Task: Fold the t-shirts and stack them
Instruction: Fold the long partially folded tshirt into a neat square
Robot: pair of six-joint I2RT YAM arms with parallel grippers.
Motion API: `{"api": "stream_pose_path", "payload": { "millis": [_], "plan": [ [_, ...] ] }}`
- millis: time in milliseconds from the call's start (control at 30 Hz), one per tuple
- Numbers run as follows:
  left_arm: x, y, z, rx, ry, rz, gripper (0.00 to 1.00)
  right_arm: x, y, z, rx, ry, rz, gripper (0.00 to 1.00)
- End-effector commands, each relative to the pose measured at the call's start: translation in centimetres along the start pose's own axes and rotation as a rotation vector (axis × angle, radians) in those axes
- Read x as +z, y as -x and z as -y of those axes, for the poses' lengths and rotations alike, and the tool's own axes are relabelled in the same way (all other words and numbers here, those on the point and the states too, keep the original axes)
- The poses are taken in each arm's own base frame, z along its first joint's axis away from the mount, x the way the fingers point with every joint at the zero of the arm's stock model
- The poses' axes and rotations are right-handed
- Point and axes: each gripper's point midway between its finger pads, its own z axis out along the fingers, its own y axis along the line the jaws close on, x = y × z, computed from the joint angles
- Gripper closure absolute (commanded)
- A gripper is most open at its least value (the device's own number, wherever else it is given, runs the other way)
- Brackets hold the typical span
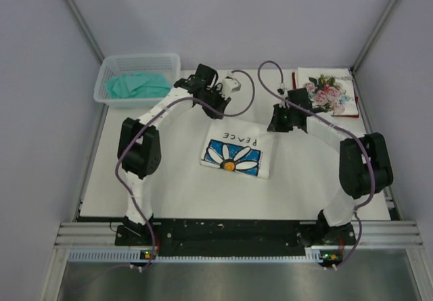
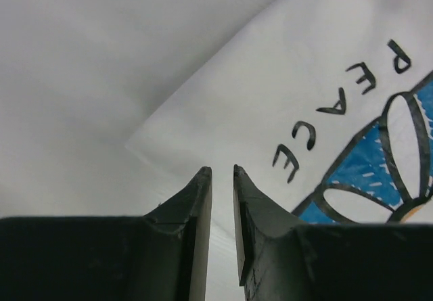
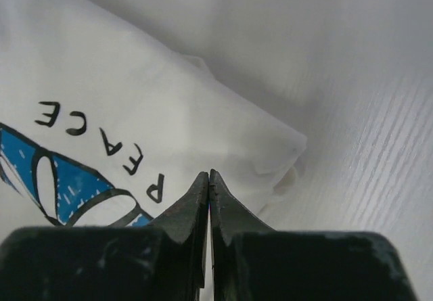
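The white t-shirt (image 1: 233, 153) lies folded into a rectangle mid-table, blue daisy print and "PEACE" lettering up. My left gripper (image 1: 224, 105) hovers just above its far left corner, jaws a narrow gap apart and empty (image 2: 220, 172); the shirt (image 2: 284, 91) fills the right of that view. My right gripper (image 1: 275, 124) is shut and empty (image 3: 209, 174) above the shirt's far right corner (image 3: 169, 105). A folded rose-print shirt (image 1: 328, 93) lies at the back right, with a dark red edge (image 1: 356, 108) showing under it.
A pale mesh basket (image 1: 108, 67) with teal cloth (image 1: 139, 84) in it stands at the back left. Grey walls close in the table on both sides and at the back. The arm bases sit on a black rail (image 1: 230, 232) at the near edge.
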Motion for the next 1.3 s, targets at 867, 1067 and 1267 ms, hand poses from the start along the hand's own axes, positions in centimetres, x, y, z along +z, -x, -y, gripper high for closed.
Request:
{"api": "stream_pose_path", "payload": {
  "millis": [867,1067,1267],
  "plan": [
    [-2.7,-2.6,4.0,-0.063,-0.009,0.017,0.72,-1.5,-6.0,-6.1,-0.051,0.084,-0.091,0.97],
    [0.3,-9.8,7.7,-0.197,-0.16,-0.175,0.75,0.3,-12.7,-5.1,0.068,0.117,-0.232,1.0],
    [1.5,-14.9,7.3,-0.204,-0.116,-0.295,0.74,-0.5,-16.8,0.1,0.215,-0.033,-0.275,1.0]
  ]
}}
